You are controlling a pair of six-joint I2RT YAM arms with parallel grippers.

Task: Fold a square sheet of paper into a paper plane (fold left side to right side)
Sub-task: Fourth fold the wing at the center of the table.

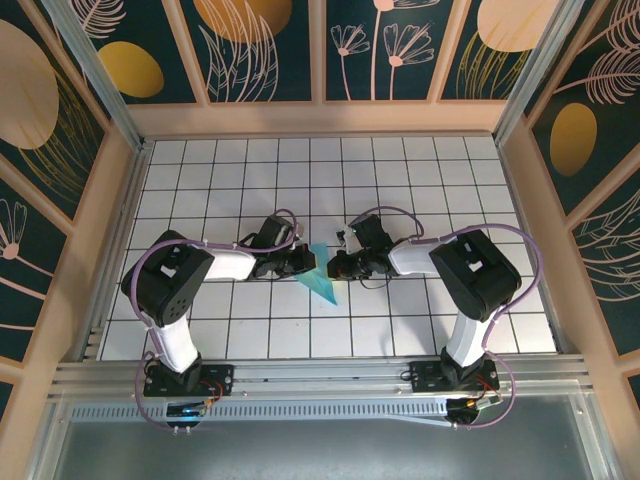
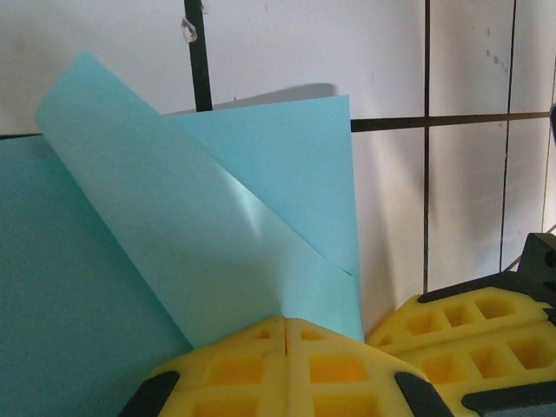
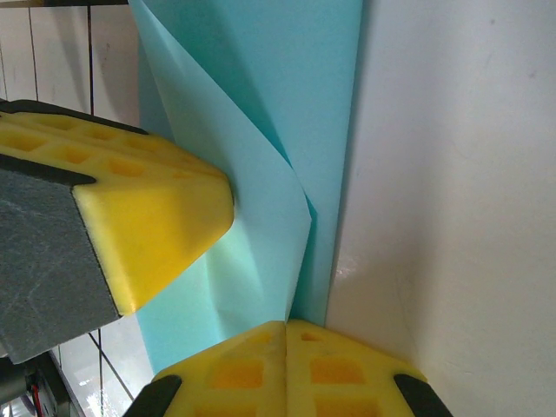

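Turquoise-blue, the square sheet of paper (image 1: 322, 280) lay partly folded near the middle of the white gridded surface (image 1: 400, 170), one flap lifted off that surface. There the left claw (image 2: 286, 328) and the right claw (image 3: 286, 328) each pinched tight on the sheet's edge

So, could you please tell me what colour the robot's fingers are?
The fingers are bright yellow, seen best in the left wrist view.

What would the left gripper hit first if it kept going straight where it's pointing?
The square sheet of paper: the left gripper, shut, sits at its raised flap, apparently pinching it. Beyond lies the tiled table.
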